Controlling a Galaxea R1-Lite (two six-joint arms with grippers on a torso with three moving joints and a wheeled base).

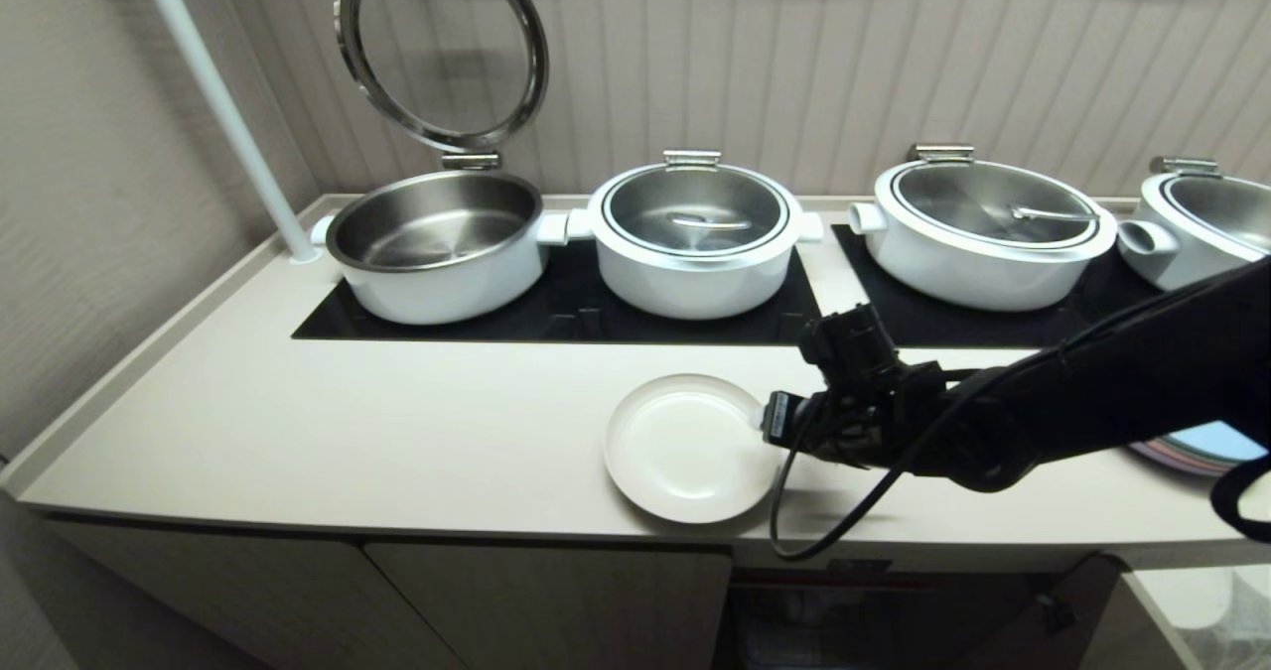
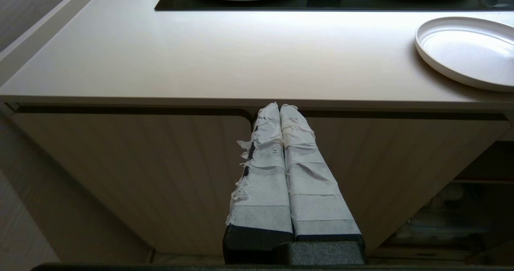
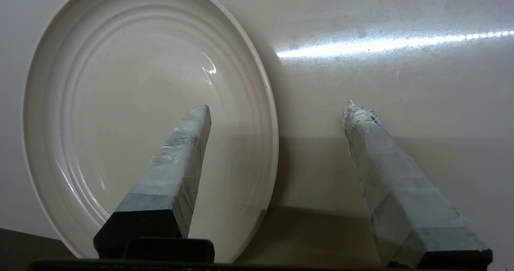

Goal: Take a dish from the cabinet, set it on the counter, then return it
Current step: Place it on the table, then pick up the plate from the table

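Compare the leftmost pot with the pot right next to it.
The leftmost pot has its glass lid swung upright on the hinge, baring an empty steel interior. The pot beside it has its lid shut flat, handle on top. Both are round, white-walled, and sit on the same black glass panel of the counter.

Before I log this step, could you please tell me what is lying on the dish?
The dish is bare and rests flat on the counter. The right hand straddles its rim, fingers apart.
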